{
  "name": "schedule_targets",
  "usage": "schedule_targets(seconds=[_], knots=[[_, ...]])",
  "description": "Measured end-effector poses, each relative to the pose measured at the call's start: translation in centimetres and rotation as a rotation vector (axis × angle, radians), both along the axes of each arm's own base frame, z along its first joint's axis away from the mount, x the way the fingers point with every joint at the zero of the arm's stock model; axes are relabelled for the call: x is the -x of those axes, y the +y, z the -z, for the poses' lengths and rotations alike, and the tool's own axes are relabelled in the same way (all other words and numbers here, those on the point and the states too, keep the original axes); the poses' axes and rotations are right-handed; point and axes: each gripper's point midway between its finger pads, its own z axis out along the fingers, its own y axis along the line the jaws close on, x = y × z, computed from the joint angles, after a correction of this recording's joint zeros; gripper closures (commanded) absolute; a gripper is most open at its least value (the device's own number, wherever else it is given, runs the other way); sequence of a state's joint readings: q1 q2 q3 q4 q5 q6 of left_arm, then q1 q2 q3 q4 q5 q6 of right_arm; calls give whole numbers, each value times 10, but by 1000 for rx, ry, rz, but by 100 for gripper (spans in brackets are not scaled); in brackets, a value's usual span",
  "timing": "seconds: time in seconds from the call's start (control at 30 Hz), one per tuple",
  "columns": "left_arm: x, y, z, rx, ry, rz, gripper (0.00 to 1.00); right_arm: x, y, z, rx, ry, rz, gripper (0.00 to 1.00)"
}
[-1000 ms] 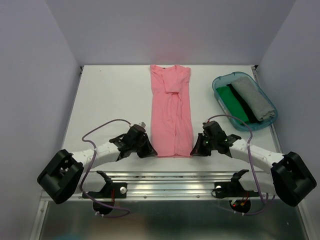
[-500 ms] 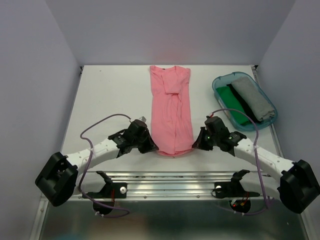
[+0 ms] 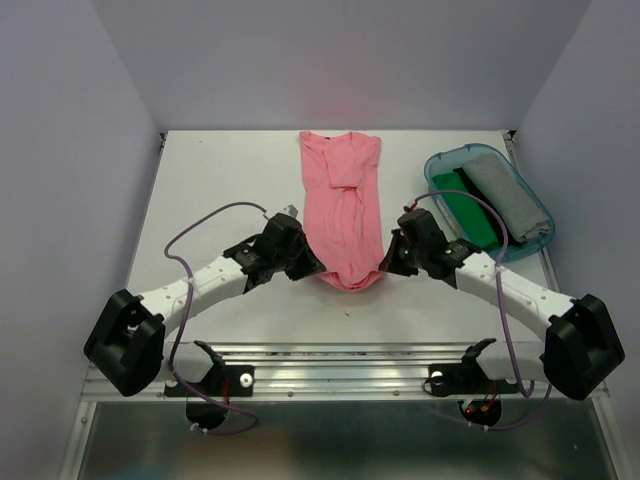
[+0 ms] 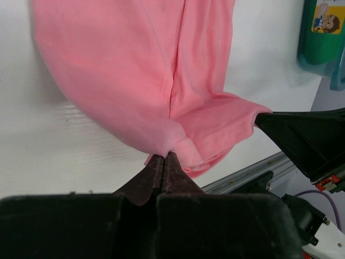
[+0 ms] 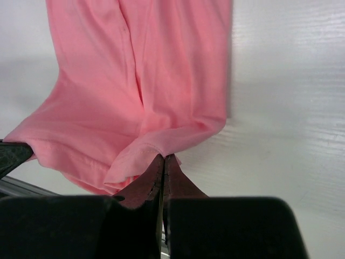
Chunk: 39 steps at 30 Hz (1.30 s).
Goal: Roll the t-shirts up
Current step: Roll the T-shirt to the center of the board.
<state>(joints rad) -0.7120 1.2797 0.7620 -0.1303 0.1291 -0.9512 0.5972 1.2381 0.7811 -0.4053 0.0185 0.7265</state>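
Note:
A salmon-pink t-shirt [image 3: 343,205] lies folded into a long strip down the middle of the white table, neck end far from me. Its near hem is lifted and curled back over the strip. My left gripper [image 3: 312,266] is shut on the hem's left corner, seen pinched between the jaws in the left wrist view [image 4: 165,155]. My right gripper [image 3: 388,262] is shut on the right corner, the pink t-shirt [image 5: 140,91] bunching at its tips [image 5: 164,157]. A green t-shirt [image 3: 468,208] and a grey t-shirt [image 3: 508,202] lie in the tub.
A translucent teal tub [image 3: 440,163] stands at the right side of the table, close to the right arm. The metal rail [image 3: 340,357] with the arm bases runs along the near edge. Purple cables loop from both arms. Grey walls close in on three sides.
Both grippers have carried the shirt's near hem away from the near edge and slightly up, folding it back over the strip. The flat part of the shirt now looks shorter.

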Motion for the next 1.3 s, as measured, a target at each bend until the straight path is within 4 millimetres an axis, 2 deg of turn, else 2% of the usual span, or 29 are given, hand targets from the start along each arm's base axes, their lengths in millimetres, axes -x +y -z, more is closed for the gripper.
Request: schedule_targets(seconds=[0.17,0.43,0.67,0.87,1.1,1.3], knots=[[-19,0,0,-7,-9,-22,100,-17,3,-5,35,-29,-3,99],[-35,15,8,-24,7,-76,100,-21,-1,7,78,-14,7,99],[-38,18,11,-27,14,-87,100,-23,-3,14,96,-1,16,99],[-41,17,27,-59,53,-90,100,-29,-4,25,125,21,21,99],[-49,20,36,-77,68,-108,100,-41,-6,25,139,12,32,99],[-55,26,46,-105,82,-134,100,-46,-6,34,157,24,29,99]])
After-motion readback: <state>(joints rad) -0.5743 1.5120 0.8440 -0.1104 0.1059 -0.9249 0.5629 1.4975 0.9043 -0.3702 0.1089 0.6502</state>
